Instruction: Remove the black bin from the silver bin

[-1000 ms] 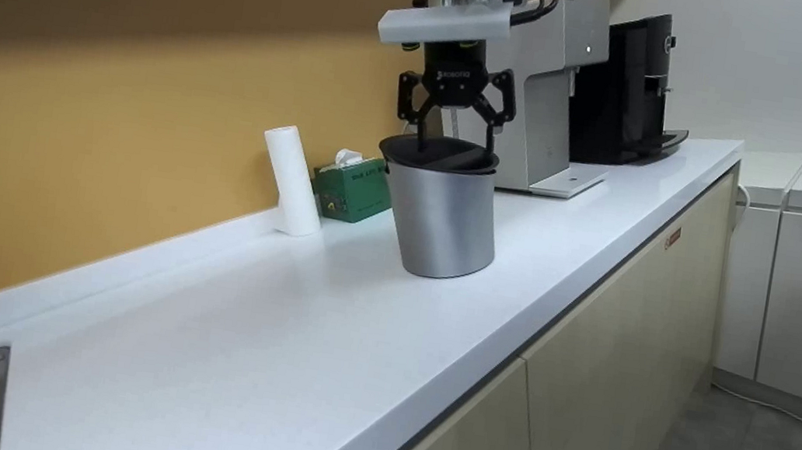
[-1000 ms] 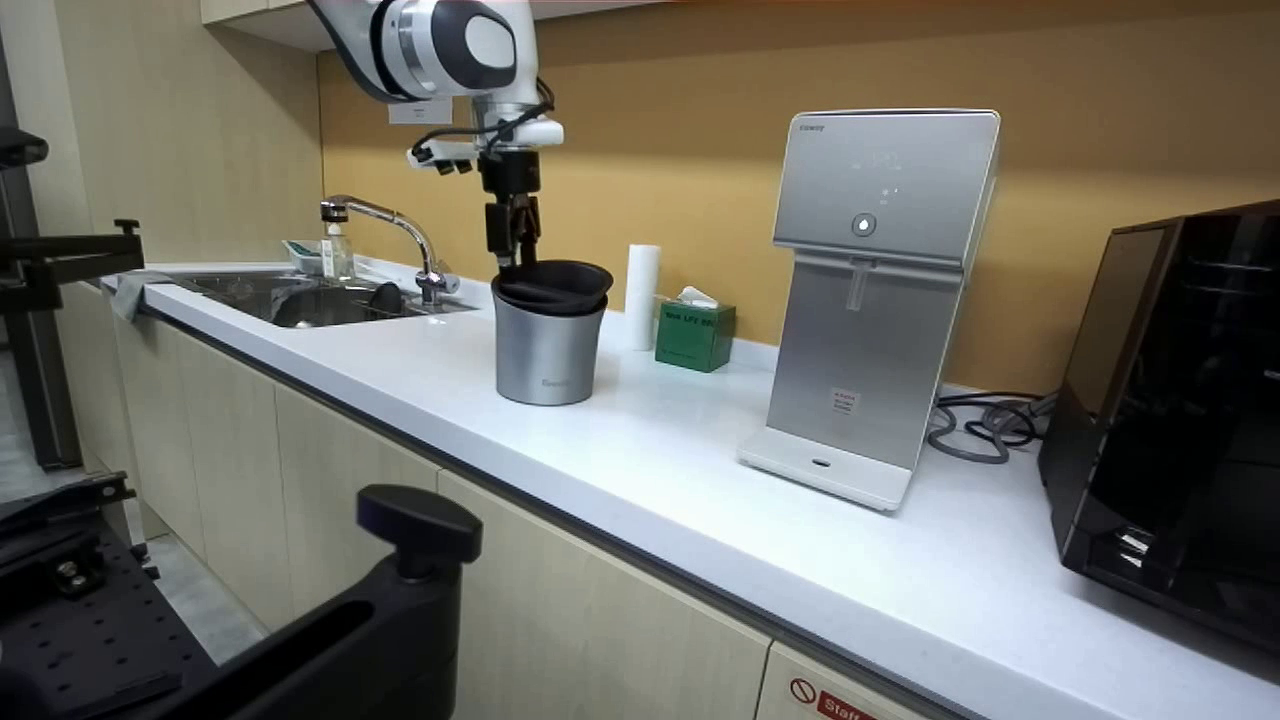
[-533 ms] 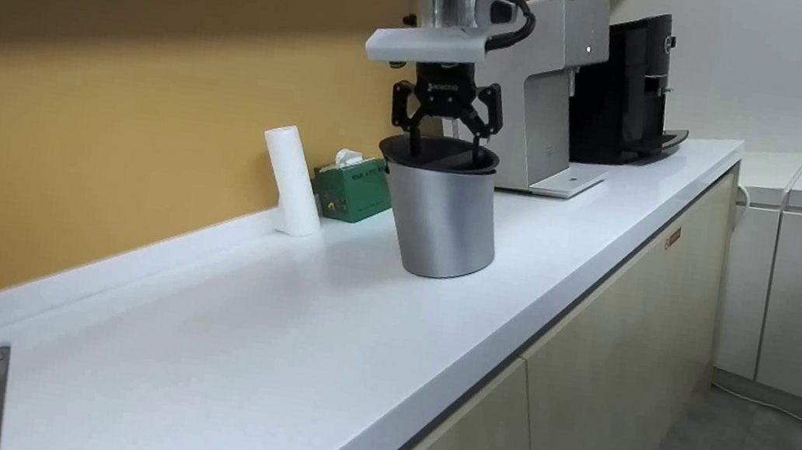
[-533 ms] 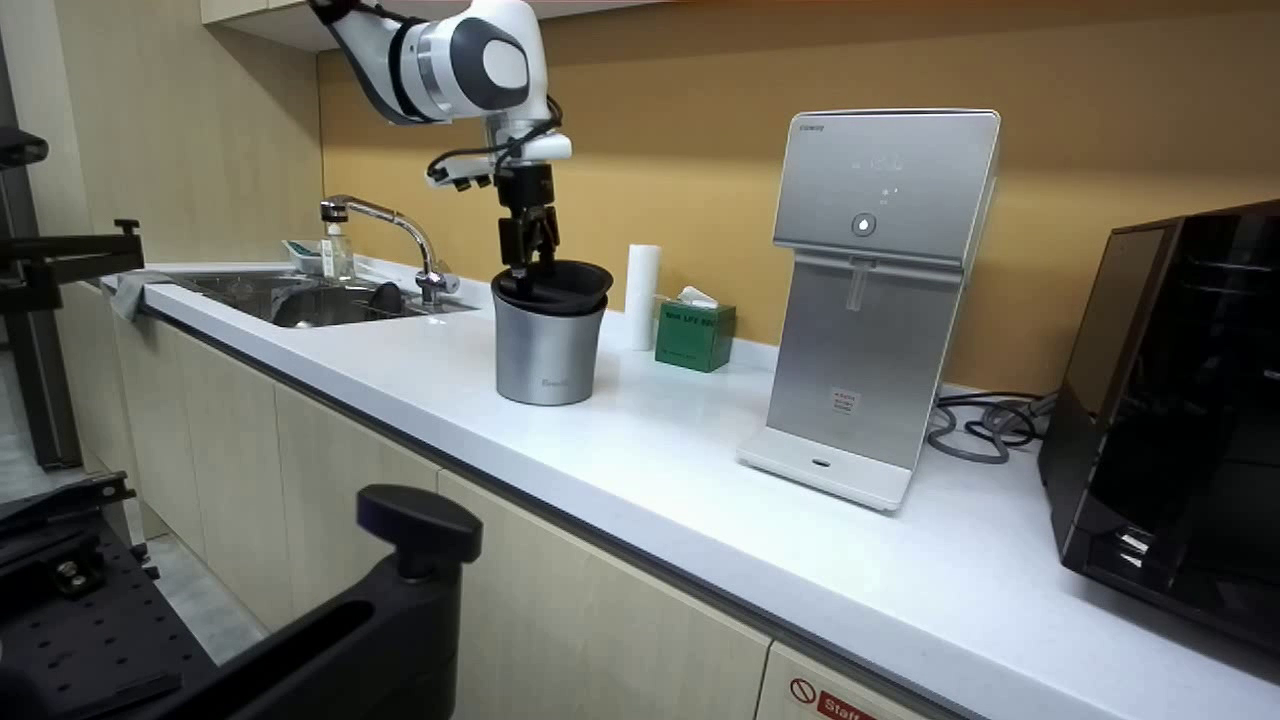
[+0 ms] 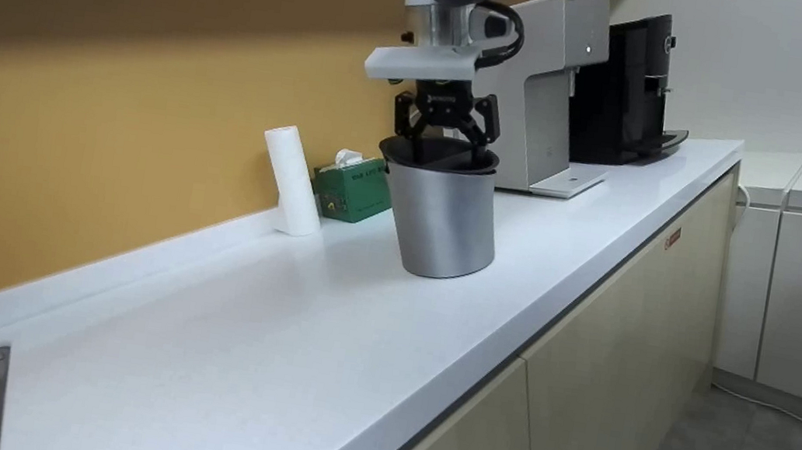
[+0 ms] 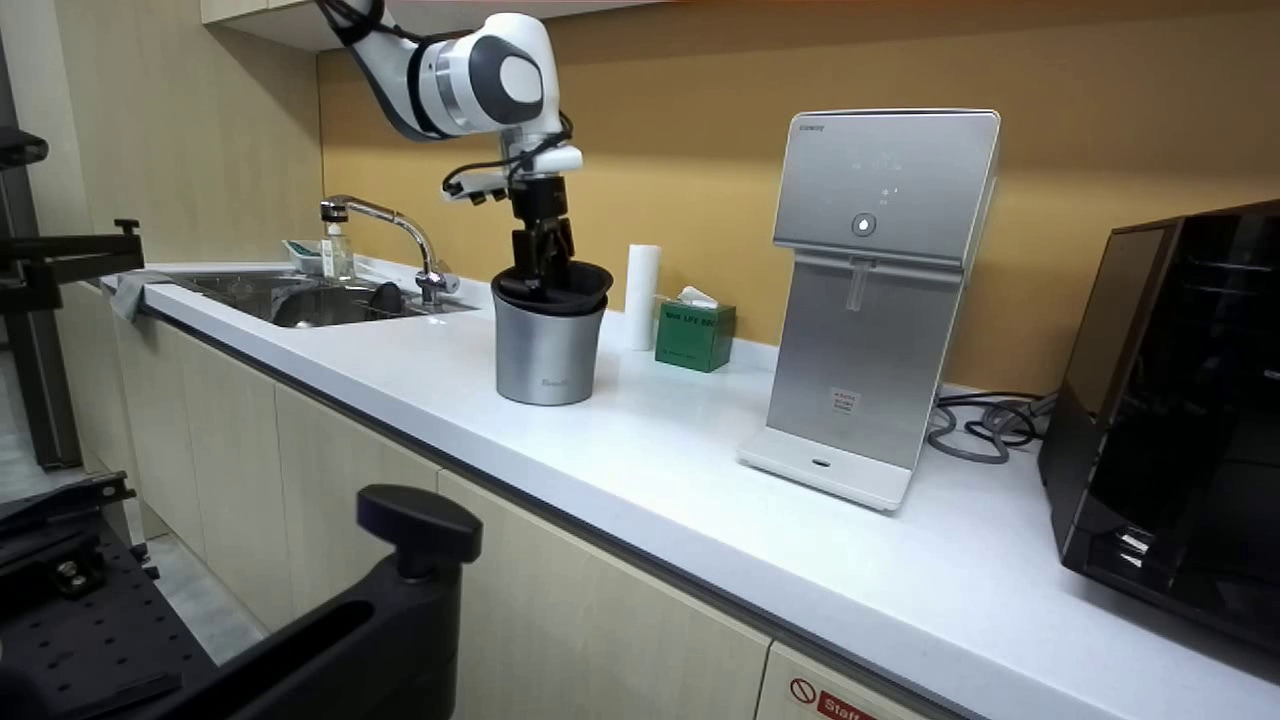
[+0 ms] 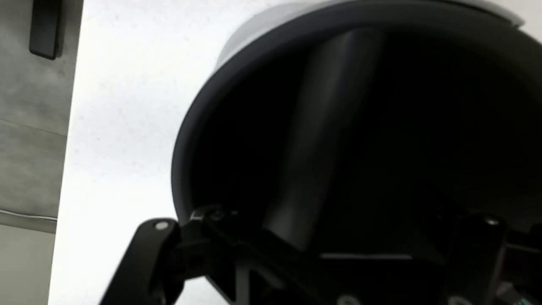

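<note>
The silver bin (image 5: pixel 448 228) stands upright on the white counter, and it also shows in an exterior view (image 6: pixel 545 358). The black bin (image 5: pixel 395 152) sits inside it, its flared rim above the silver edge; it also shows in an exterior view (image 6: pixel 592 290). In the wrist view the round black rim (image 7: pixel 183 156) fills much of the picture, with a grey bar (image 7: pixel 313 135) across its dark inside. My gripper (image 5: pixel 448 155) points down with its fingers apart, reaching into the black bin's mouth; it also shows in an exterior view (image 6: pixel 543 280). The fingertips are hidden in the dark inside.
A white paper roll (image 5: pixel 293 182) and a green tissue box (image 5: pixel 352 191) stand by the wall. A grey water dispenser (image 6: pixel 870 350) and a black machine (image 6: pixel 1180 430) stand further along the counter. A sink with a tap (image 6: pixel 430 280) is at the far end.
My gripper has moved down, so its fingers reach deeper into the black bin's mouth, and it has shifted slightly sideways. The fingers stay apart. Both bins have not moved.
</note>
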Controlling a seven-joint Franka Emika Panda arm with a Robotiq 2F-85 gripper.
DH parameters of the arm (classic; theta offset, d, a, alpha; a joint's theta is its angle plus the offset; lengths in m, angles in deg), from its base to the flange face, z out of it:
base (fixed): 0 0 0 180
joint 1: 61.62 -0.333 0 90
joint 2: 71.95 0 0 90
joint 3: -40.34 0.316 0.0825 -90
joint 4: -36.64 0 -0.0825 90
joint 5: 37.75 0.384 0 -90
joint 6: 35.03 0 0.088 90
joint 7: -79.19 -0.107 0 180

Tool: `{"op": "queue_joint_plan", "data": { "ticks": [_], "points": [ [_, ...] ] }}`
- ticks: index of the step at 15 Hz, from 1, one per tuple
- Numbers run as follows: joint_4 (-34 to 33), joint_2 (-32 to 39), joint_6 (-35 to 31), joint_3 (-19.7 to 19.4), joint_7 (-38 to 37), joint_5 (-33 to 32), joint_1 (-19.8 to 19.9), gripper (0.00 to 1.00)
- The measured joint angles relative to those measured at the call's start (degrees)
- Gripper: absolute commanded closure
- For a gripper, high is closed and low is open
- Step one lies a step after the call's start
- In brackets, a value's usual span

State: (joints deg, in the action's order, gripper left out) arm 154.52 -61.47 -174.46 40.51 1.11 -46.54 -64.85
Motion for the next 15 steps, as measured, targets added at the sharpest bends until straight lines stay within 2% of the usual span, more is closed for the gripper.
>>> {"op": "queue_joint_plan", "data": {
  "ticks": [5, 6, 7, 15],
  "points": [
    [-1.29, 2.12, 0.00, -1.08, -0.59, -0.11, -0.38, 0.00],
    [-1.49, 2.49, 0.00, -1.28, -0.60, -0.11, -0.45, 0.16],
    [-1.65, 2.85, 0.00, -1.45, -0.60, -0.11, -0.51, 0.25],
    [-1.81, 3.29, -0.24, -2.18, -0.91, 0.00, -0.85, 0.81]
  ]
}}
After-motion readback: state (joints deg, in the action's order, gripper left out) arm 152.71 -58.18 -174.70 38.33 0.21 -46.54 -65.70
